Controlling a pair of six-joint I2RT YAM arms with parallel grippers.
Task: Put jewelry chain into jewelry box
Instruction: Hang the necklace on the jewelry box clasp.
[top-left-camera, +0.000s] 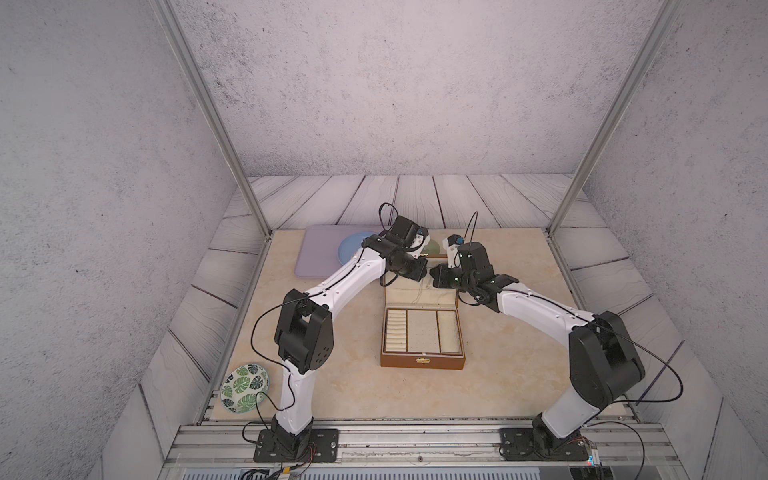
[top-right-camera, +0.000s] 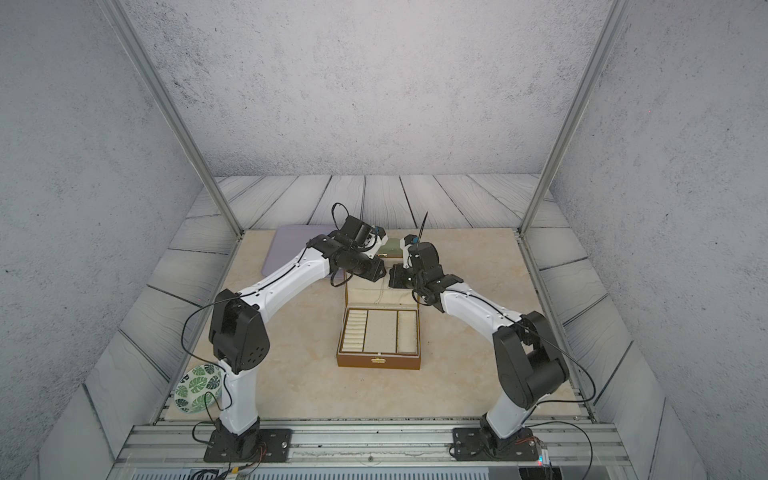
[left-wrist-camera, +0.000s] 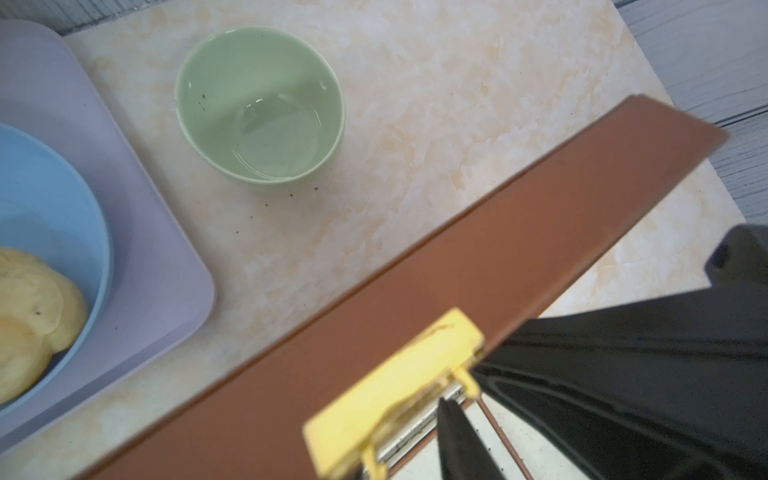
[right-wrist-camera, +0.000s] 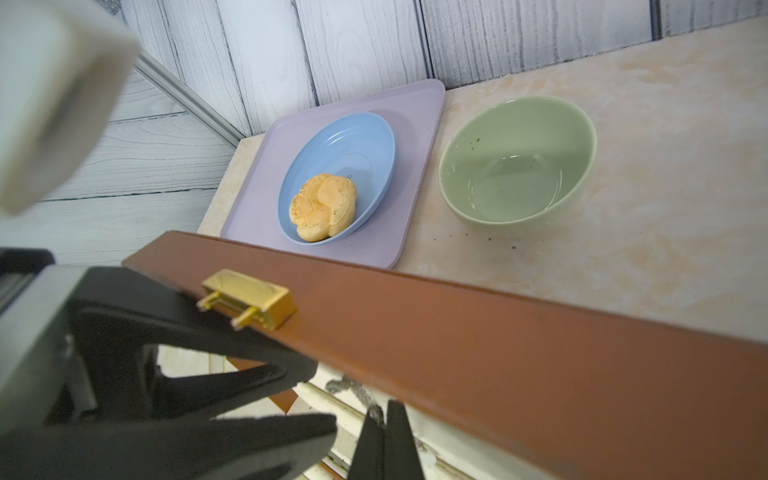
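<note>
Jewelry chain (right-wrist-camera: 347, 384): thin grey strand against the cream lining of the raised lid (right-wrist-camera: 498, 332). In both top views it shows as faint lines running down that lining.

Jewelry box (top-left-camera: 399, 360): open on the surface, lid upright, tray compartments bare.

Right claw (right-wrist-camera: 384, 415): fingers together, tips at the chain just under the lid's edge. Pinched or only touching, cannot tell.

Left claw (right-wrist-camera: 320, 397): fingers apart, nothing between them, beside the gold clasp (right-wrist-camera: 249, 297).

Judgement: the chain has reached the lid, likely for hanging on a hook. Letting go and backing out are left.

Beyond: green bowl (right-wrist-camera: 515, 166), lilac tray (right-wrist-camera: 415, 124).
</note>
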